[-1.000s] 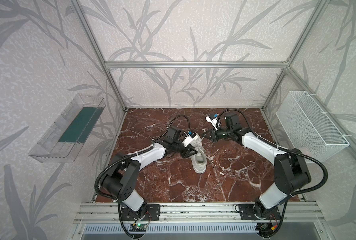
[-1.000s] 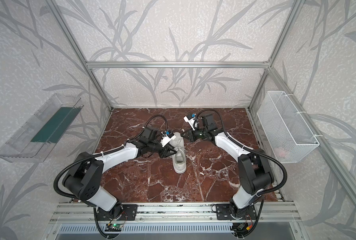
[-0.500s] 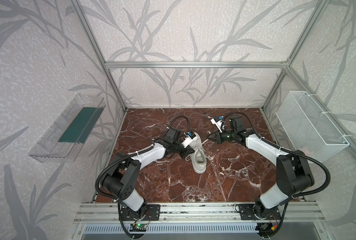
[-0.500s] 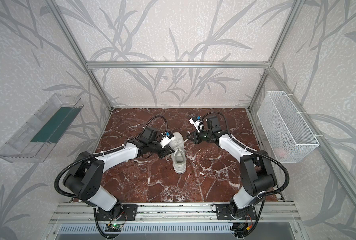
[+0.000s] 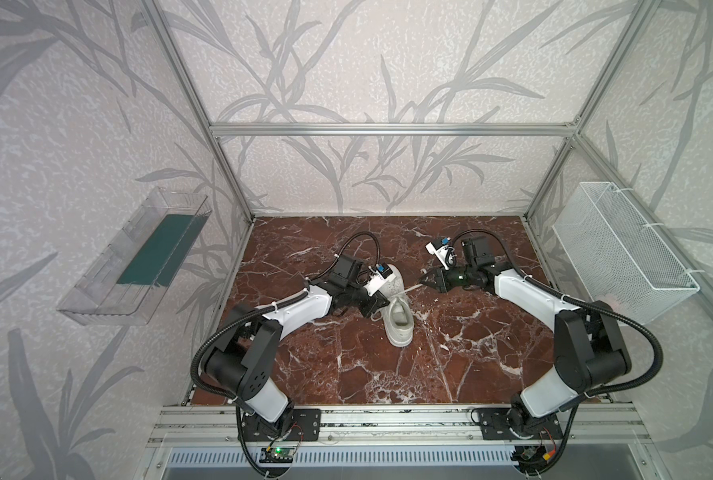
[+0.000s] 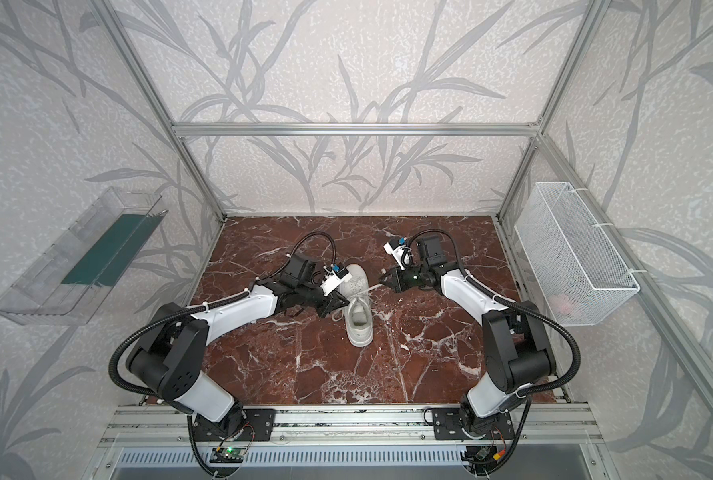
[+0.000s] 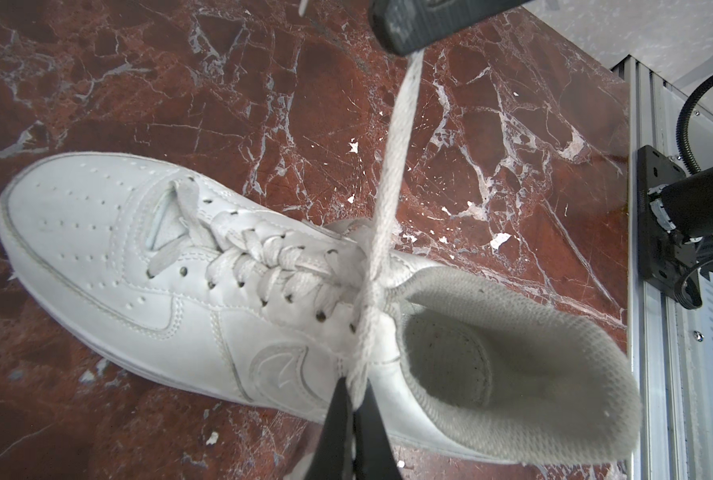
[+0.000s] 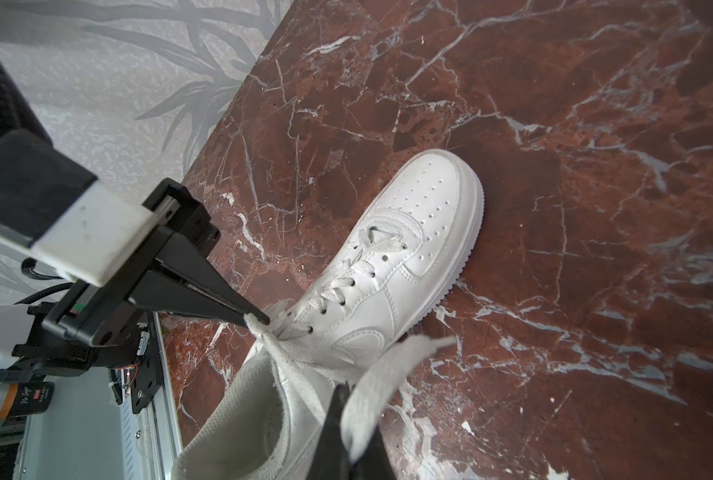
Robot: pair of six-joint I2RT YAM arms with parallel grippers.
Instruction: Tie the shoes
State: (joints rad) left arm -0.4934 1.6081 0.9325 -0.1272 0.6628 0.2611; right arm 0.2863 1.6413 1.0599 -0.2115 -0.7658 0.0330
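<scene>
Shows white low-top sneaker (image 5: 397, 320) at frame centre on red marble bench (image 5: 450, 353), toe pointing up-frame. Finds left gripper (image 5: 379, 306) clamped shut on one end of the laces (image 7: 390, 174) just left of the collar; right gripper (image 5: 423, 281), up and right, pinching the other end. Notes drink can (image 8: 10, 401) at lower left of right wrist view, Chinese characters on label.

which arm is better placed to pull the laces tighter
Probably right: the right gripper holds its lace taut, away from the sneaker, and can draw outward. The left gripper pinches the other lace at the collar.

Bright, even, diffuse light; shadows are soft and faint. The marble tabletop (image 5: 450, 365) carries a mild sheen. Both top views are sharp, while the right wrist view blurs the lace (image 8: 367, 399) closest to the lens.
</scene>
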